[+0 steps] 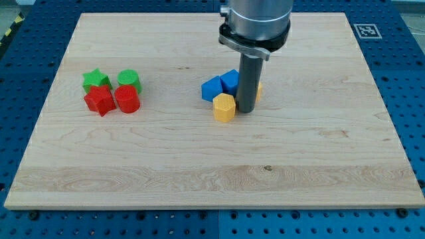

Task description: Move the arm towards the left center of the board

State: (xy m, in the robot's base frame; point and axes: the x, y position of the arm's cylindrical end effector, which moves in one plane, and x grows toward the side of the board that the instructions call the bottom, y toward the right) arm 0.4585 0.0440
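My tip rests on the wooden board near its middle. It stands just right of a yellow hexagonal block and below-right of two blue blocks. Another yellow block peeks out behind the rod on its right, mostly hidden. At the view's left sits a tight cluster: a green star block, a green round block, a red star block and a red round block.
The board lies on a blue perforated table. A black-and-white marker tag is at the board's top right corner. The arm's grey body hangs over the top middle.
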